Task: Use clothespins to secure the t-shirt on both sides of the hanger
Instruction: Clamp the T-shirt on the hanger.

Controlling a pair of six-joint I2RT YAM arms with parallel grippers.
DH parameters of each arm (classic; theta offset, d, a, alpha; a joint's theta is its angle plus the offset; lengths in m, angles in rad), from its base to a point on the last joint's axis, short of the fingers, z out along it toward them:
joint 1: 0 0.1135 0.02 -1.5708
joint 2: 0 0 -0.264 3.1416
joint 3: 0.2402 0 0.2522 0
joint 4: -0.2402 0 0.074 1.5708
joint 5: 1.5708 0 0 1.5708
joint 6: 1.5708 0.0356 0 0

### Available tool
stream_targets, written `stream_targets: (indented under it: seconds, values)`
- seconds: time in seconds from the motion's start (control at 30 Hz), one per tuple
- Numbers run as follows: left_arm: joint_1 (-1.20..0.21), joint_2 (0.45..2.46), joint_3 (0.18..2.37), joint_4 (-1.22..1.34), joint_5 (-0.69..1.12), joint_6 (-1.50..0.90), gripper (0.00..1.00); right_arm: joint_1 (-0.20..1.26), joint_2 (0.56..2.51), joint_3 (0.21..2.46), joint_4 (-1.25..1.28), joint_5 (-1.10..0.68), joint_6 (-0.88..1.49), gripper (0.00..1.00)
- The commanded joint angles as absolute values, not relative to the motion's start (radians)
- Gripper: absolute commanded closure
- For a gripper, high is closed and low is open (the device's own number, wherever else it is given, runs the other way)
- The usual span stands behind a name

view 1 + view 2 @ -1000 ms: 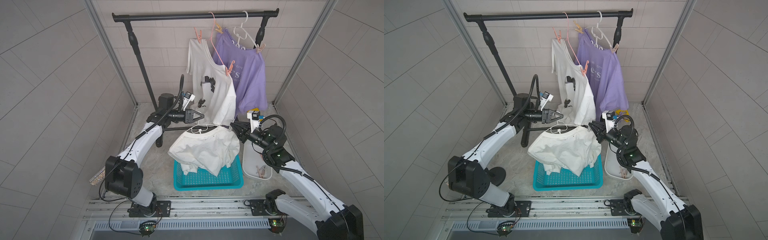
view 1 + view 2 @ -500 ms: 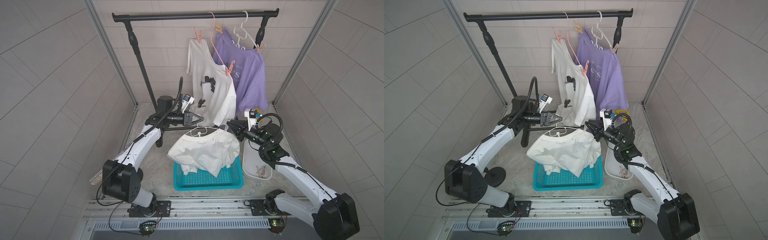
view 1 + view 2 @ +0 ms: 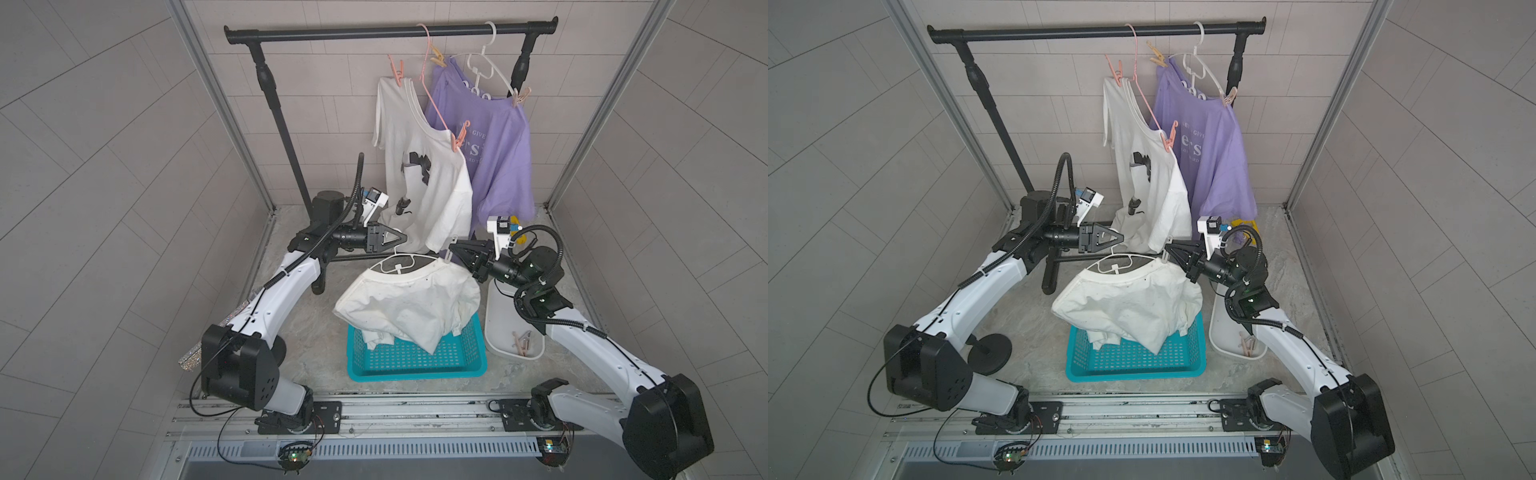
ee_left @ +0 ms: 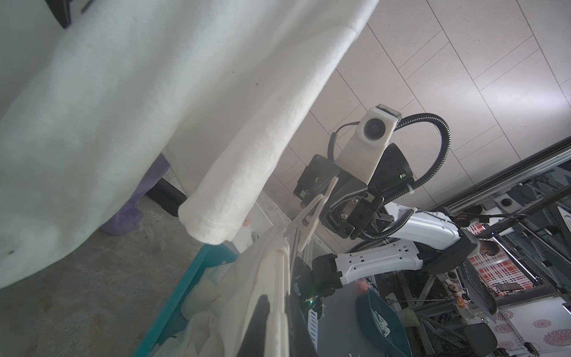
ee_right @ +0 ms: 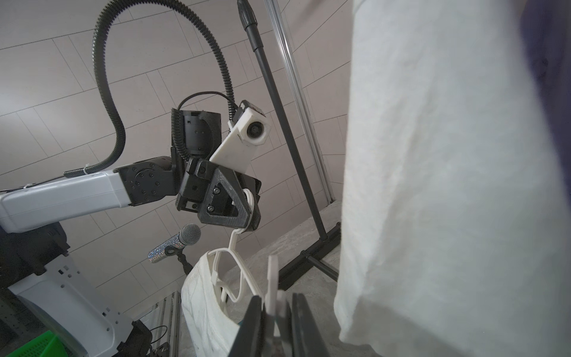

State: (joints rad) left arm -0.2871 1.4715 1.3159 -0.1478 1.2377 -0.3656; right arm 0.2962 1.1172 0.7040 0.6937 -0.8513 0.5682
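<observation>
Left hand (image 3: 403, 240) clamped on hanger (image 3: 398, 266) hook; right hand (image 3: 453, 250) pinching pale clothespin (image 4: 310, 216) at t-shirt (image 3: 407, 299) shoulder, above teal basket (image 3: 415, 368).

My arms (image 3: 286, 291) are white-shelled between black joints; the bulkiest black housing (image 3: 239, 372) sits right by the base rail (image 3: 415, 409). Farthest from that rail, a ribbed black hose (image 3: 358, 178) arcs over each wrist beside a white camera mount (image 3: 498, 235). My left claw (image 3: 404, 239) and right claw (image 3: 451, 249) are black, triangular, screw-studded.
</observation>
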Motion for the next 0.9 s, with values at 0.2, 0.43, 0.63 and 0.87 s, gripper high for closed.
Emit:
stream_targets:
  seconds: [0.2, 0.43, 0.63, 0.87]
  values:
    - [-0.298, 1.421, 1.316, -0.126, 1.285, -0.365, 1.00, 0.298, 1.145, 0.689, 0.771, -0.904, 0.610, 1.00]
    - [-0.299, 1.410, 1.318, -0.119, 1.289, -0.371, 1.00, 0.298, 1.141, 0.686, 0.768, -0.931, 0.626, 1.00]
    - [-0.299, 1.405, 1.317, -0.085, 1.287, -0.391, 1.00, 0.297, 1.143, 0.677, 0.760, -0.976, 0.659, 1.00]
    - [-0.300, 1.400, 1.315, -0.050, 1.287, -0.414, 1.00, 0.292, 1.169, 0.681, 0.769, -1.029, 0.700, 1.00]
